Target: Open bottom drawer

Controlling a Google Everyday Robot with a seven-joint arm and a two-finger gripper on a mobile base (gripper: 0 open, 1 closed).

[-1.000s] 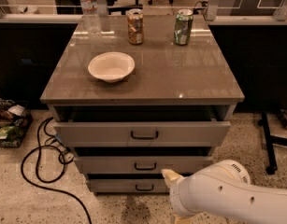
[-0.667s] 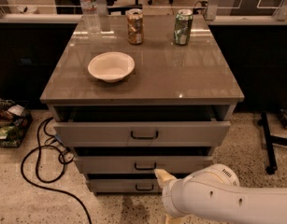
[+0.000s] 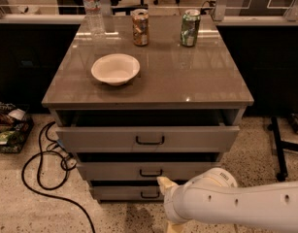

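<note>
The bottom drawer (image 3: 120, 193) is the lowest and narrowest of three grey fronts in the cabinet, with a small black bar handle (image 3: 149, 195). It stands slightly out, like the two drawers above it. My gripper (image 3: 166, 184) shows as a cream tip at the end of my white arm (image 3: 236, 203), which comes in from the lower right. The tip sits just right of and above the bottom drawer's handle, close to the drawer front. The arm hides the right part of the bottom drawer.
On the cabinet top (image 3: 197, 76) stand a white bowl (image 3: 115, 68), a water bottle (image 3: 92, 6) and two cans (image 3: 140, 27) (image 3: 190, 28). A black cable (image 3: 41, 178) loops on the floor at left beside a basket (image 3: 8, 130). A black stand leg (image 3: 279, 149) is at right.
My arm has swung left and slightly forward, bringing the gripper tip closer to the bottom drawer's handle. The drawers and the things on top have not moved.
</note>
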